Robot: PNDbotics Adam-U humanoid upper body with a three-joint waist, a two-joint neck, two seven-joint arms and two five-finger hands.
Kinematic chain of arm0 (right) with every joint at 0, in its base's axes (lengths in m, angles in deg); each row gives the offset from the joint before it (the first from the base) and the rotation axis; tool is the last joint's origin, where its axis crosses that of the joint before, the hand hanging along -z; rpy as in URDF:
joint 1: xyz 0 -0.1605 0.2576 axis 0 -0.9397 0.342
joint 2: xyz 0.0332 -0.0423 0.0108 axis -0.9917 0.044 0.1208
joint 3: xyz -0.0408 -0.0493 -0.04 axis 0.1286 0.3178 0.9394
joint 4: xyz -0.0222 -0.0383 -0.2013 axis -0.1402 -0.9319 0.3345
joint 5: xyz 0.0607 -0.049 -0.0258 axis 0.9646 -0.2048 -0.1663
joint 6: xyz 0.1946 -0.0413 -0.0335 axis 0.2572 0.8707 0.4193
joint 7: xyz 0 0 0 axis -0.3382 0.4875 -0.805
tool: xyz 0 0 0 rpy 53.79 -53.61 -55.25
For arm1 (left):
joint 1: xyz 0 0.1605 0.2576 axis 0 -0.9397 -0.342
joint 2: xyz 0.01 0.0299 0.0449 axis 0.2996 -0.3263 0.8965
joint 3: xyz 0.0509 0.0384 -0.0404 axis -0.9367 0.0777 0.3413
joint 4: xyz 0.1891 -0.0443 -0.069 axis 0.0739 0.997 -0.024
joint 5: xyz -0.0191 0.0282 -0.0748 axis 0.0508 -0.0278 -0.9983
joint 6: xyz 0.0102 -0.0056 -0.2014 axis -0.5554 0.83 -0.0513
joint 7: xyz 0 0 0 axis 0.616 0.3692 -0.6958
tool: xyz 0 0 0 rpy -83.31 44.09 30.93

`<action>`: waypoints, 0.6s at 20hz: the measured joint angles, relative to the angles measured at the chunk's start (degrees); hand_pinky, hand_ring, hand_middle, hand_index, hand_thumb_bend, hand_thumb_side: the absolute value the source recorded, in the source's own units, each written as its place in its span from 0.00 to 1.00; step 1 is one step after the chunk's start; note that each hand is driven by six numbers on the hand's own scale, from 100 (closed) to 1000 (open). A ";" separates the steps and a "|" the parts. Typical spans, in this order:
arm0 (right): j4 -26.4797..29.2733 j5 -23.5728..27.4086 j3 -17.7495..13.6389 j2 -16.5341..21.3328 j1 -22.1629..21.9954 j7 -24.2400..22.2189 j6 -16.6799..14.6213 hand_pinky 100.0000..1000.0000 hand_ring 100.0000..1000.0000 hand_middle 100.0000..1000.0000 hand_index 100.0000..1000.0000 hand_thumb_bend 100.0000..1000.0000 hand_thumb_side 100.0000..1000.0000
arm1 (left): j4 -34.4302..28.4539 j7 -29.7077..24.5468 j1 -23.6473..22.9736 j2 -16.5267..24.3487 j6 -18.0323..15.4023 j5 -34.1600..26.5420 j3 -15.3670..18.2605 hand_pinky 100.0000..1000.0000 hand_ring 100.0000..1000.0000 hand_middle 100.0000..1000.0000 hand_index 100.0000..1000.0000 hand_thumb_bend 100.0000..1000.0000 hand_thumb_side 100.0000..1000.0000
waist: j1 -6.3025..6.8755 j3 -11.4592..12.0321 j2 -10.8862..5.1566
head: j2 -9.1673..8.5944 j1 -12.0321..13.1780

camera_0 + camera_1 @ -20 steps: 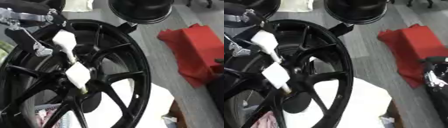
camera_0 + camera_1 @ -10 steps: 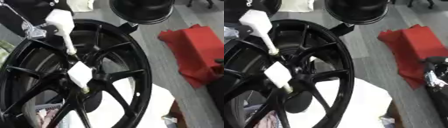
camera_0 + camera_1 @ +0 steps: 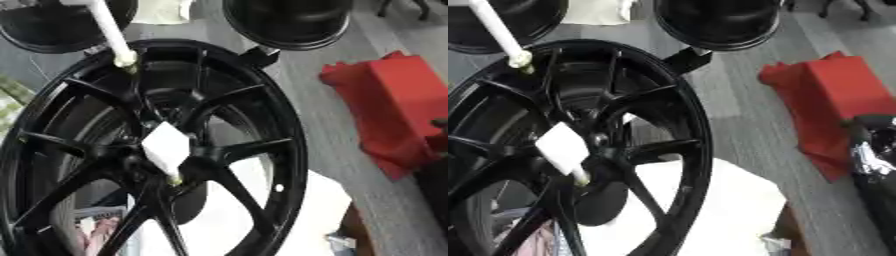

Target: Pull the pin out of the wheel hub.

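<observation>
The left robot hand is outside both views. At the right edge of the right eye view there is a black and silver shape (image 3: 874, 162) that may be the right robot hand; I cannot tell whether it is spread or closed, and it touches none of the task's things.

A white pin (image 3: 109, 31) comes in from the top left corner. It is a long, thin, tilted shaft whose yellowish tip lies over the upper left rim of the wheel (image 3: 293, 150), well apart from the hub. Its upper end is cut off by the edge of the picture, so what holds it is not visible.

The wheel is black with slim spokes that meet at the wheel hub (image 3: 602, 142). It fills the left and middle of both views. A second white pin (image 3: 166, 148) sits at the hub — a boxy, cube-shaped white head with a short yellowish tip pointing down between the spokes.

The lower right part of the wheel lies over a white surface (image 3: 308, 212). To the right, on the grey floor (image 3: 306, 90), is a crumpled red cloth (image 3: 394, 105), apart from the rim. Two black round objects (image 3: 289, 20) sit just beyond the far side of the wheel.
</observation>
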 measured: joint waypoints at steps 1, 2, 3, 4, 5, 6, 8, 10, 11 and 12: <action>0.00 0.01 -0.13 0.00 -0.02 0.10 -0.08 0.95 0.71 0.46 0.61 0.04 0.08 | -0.03 0.24 -0.96 1.19 -0.10 -0.31 1.11 0.65 0.43 0.20 0.26 0.00 0.34 | 0.00 0.27 -0.03 | 0.19 -0.17; 0.00 0.03 -0.27 0.01 -0.11 0.21 -0.16 0.95 0.71 0.46 0.61 0.04 0.08 | -0.09 0.66 -2.06 2.39 -0.21 -0.60 2.21 0.65 0.43 0.20 0.26 0.00 0.34 | 0.00 0.50 -0.05 | 0.43 -0.26; 0.00 0.05 -0.32 0.01 -0.22 0.36 -0.23 0.95 0.71 0.46 0.61 0.04 0.08 | -0.28 1.20 -3.48 3.60 -0.39 -0.88 3.34 0.65 0.43 0.20 0.26 0.00 0.34 | 0.01 0.69 -0.14 | 0.61 -0.35; 0.00 0.07 -0.47 0.01 -0.28 0.48 -0.23 0.95 0.71 0.46 0.61 0.05 0.08 | -0.54 1.92 -5.09 4.77 -0.57 -1.23 4.54 0.65 0.43 0.20 0.26 0.00 0.37 | 0.01 0.90 -0.26 | 0.91 -0.46; 0.00 0.10 -0.61 0.01 -0.34 0.60 -0.26 0.95 0.71 0.46 0.61 0.05 0.08 | -0.76 2.74 -6.87 6.03 -0.74 -1.63 5.79 0.65 0.42 0.20 0.26 0.00 0.39 | 0.00 1.08 -0.38 | 1.16 -0.58; 0.00 0.15 -0.68 0.02 -0.41 0.76 -0.26 0.95 0.71 0.46 0.61 0.05 0.08 | -0.86 3.62 -8.83 7.16 -0.87 -2.07 7.09 0.65 0.42 0.20 0.26 0.00 0.40 | -0.04 1.23 -0.47 | 1.47 -0.68; 0.00 0.35 -0.95 0.02 -0.42 0.95 -0.30 0.95 0.71 0.46 0.61 0.04 0.08 | -0.86 5.49 -13.06 9.25 -0.99 -2.88 9.63 0.65 0.42 0.20 0.26 0.00 0.41 | -0.16 1.51 -0.57 | 1.99 -0.73; 0.00 0.50 -0.98 0.02 -0.40 1.19 -0.33 0.95 0.71 0.46 0.61 0.04 0.08 | -0.59 7.24 -17.15 10.87 -1.04 -3.29 11.94 0.65 0.42 0.20 0.26 0.00 0.41 | -0.35 1.83 -0.59 | 2.42 -0.75; 0.00 0.64 -0.99 0.02 -0.39 1.29 -0.33 0.95 0.71 0.46 0.61 0.04 0.08 | -0.34 8.00 -19.11 11.49 -1.06 -3.31 12.95 0.65 0.42 0.20 0.26 0.00 0.40 | -0.47 1.91 -0.61 | 2.46 -0.76; 0.00 0.80 -1.00 0.02 -0.38 1.33 -0.34 0.95 0.71 0.46 0.61 0.04 0.08 | -0.10 8.70 -20.95 12.01 -1.11 -3.29 13.86 0.65 0.42 0.20 0.26 0.00 0.40 | -0.56 1.97 -0.62 | 2.47 -0.76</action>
